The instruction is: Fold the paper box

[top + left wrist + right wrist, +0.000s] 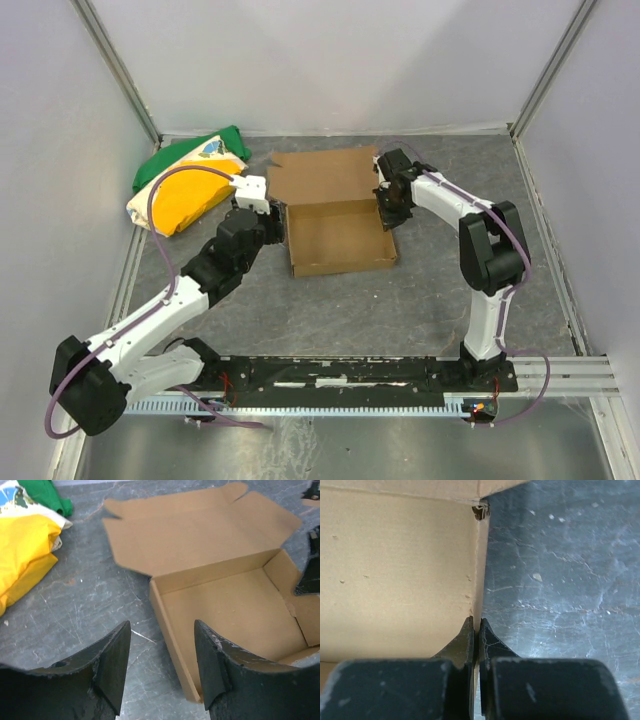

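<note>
The paper box is a shallow brown cardboard tray in the middle of the table, with its lid lying open and flat toward the back. My right gripper is shut on the box's right wall, one finger inside and one outside; it shows at the box's right side. My left gripper is open at the box's left wall, which runs up between the fingers, close to the right finger. In the top view the left gripper is at the box's left edge.
A green, yellow and white cloth bundle lies at the back left, seen also by the left wrist. White enclosure walls stand on three sides. The grey table surrounds the box.
</note>
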